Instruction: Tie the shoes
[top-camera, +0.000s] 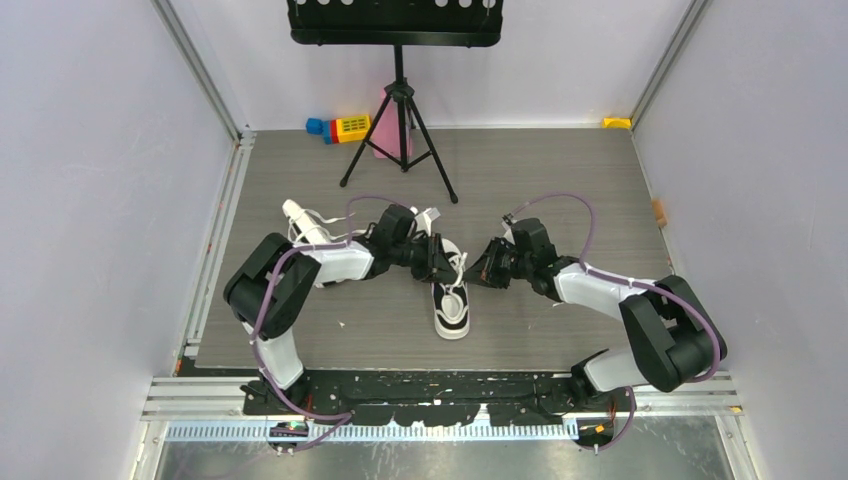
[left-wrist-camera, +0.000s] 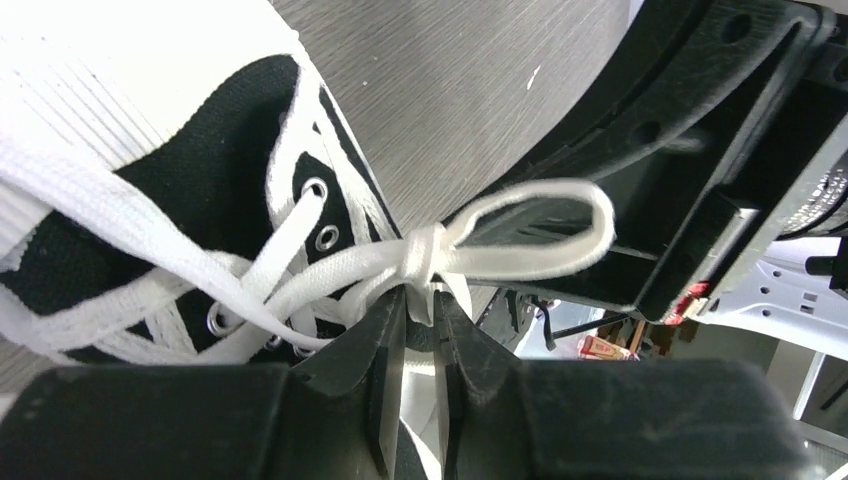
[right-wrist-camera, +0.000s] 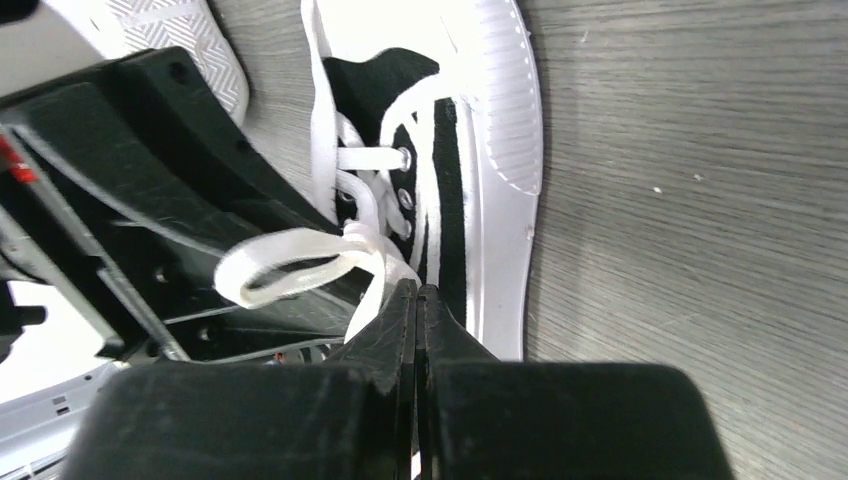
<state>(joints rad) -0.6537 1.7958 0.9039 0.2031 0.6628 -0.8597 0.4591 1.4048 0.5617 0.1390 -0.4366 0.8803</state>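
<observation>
The small black low sneaker with white rubber sole and toe cap (top-camera: 451, 305) lies in the middle of the grey wood-grain surface (top-camera: 560, 200), its long white flat lace (left-wrist-camera: 330, 275) drawn into a knot (left-wrist-camera: 425, 255) with one loop (left-wrist-camera: 545, 225) standing out. Just left of this sneaker the left end effector (left-wrist-camera: 420, 322) has its fingers slightly apart, a lace strand in the gap below the knot; just right of it the right end effector (right-wrist-camera: 416, 298) is pressed fully together beside the knot. The matching second sneaker (top-camera: 300, 222) lies farther left of it.

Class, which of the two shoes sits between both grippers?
The middle shoe, with left gripper and right gripper meeting at its laces; the other shoe lies apart beyond the left arm.
</observation>
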